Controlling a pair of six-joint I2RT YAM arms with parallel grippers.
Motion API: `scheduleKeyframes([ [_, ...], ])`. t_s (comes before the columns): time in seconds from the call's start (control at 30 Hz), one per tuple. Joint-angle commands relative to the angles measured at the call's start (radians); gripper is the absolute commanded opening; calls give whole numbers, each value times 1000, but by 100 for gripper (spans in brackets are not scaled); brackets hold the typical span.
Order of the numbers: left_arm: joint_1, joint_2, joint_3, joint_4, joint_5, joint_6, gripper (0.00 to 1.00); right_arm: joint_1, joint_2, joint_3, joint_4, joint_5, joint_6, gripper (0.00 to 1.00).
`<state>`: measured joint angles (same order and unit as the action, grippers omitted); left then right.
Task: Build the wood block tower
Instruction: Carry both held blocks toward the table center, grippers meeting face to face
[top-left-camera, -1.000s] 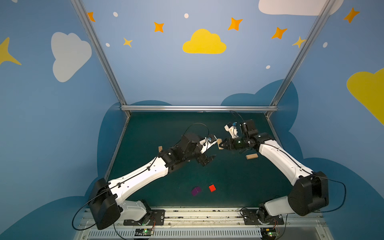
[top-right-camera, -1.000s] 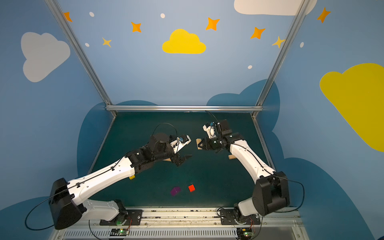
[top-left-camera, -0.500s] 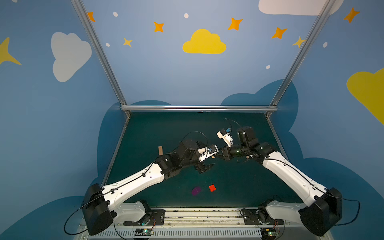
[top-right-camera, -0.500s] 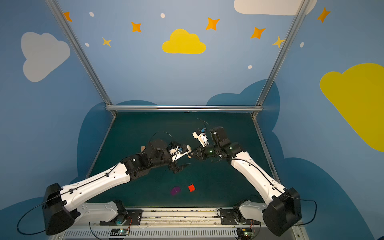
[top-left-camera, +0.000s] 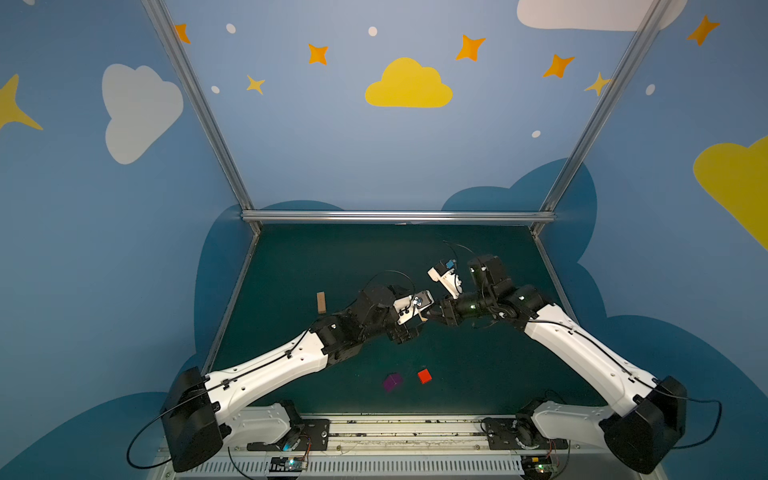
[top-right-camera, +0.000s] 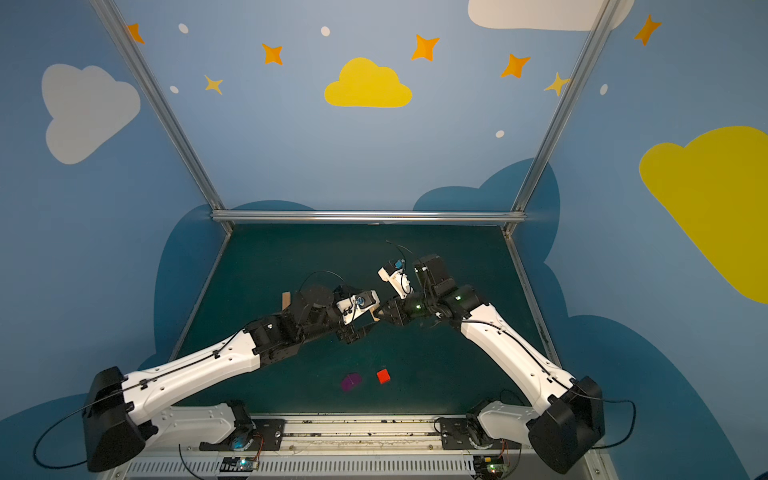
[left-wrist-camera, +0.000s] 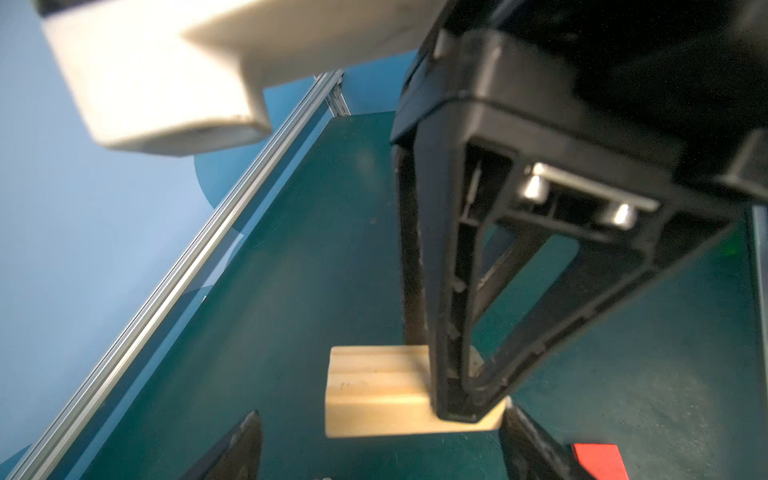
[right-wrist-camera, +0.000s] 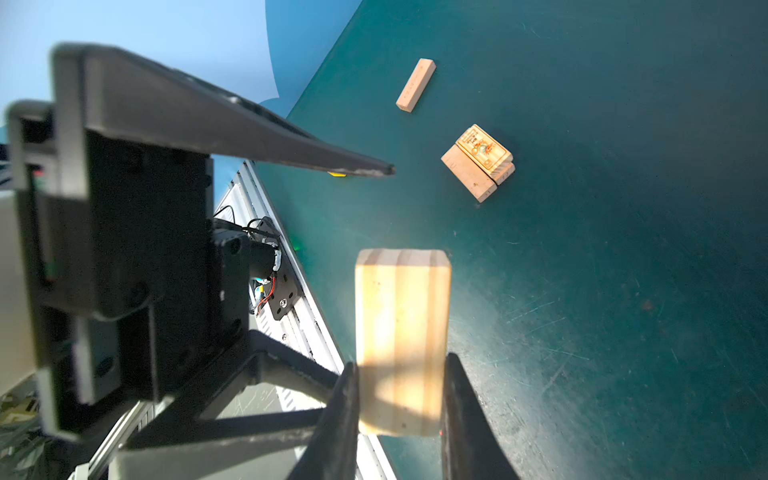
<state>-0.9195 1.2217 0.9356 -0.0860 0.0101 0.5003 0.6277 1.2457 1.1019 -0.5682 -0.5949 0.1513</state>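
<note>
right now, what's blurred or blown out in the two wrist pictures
Left wrist view: white housing near the lens is blurred and glaring, the plank crisp. Right wrist view: that plank looks soft and patchily lit, the far stack sharp.

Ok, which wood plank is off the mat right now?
The plank held by the right gripper; the lone plank and printed stack lie on the mat.

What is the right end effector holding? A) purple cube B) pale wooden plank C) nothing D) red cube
B: the right wrist view shows the right end effector shut on the pale wooden plank; the red cube and purple cube lie loose on the table.
</note>
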Motion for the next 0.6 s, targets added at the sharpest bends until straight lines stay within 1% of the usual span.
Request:
scheduleKeyframes([
  [0.0,-1,-30,10,-12,11,-22,87,22,-21,32,-36,51,-62,21],
  [0.07,-4,-46,37,-55,5,-86,87,33,-44,26,-48,122,-119,20],
  [0.13,-2,-71,77,-122,-9,-203,87,35,-74,8,-35,177,-152,19],
  [0.23,22,-105,101,-184,75,-349,86,42,-134,-48,55,179,-159,18],
  [0.27,29,-112,101,-187,82,-405,85,49,-152,-66,86,183,-161,18],
  [0.33,52,-113,116,-207,68,-569,83,73,-181,-102,146,213,-177,17],
  [0.4,94,-102,141,-245,71,-747,78,103,-188,-117,176,262,-204,16],
  [0.47,138,-93,142,-252,133,-898,73,128,-180,-114,179,311,-230,15],
  [0.53,176,-79,137,-248,194,-1035,72,148,-161,-105,178,345,-254,14],
  [0.57,194,-72,137,-251,256,-1092,71,157,-150,-101,177,359,-265,14],
])
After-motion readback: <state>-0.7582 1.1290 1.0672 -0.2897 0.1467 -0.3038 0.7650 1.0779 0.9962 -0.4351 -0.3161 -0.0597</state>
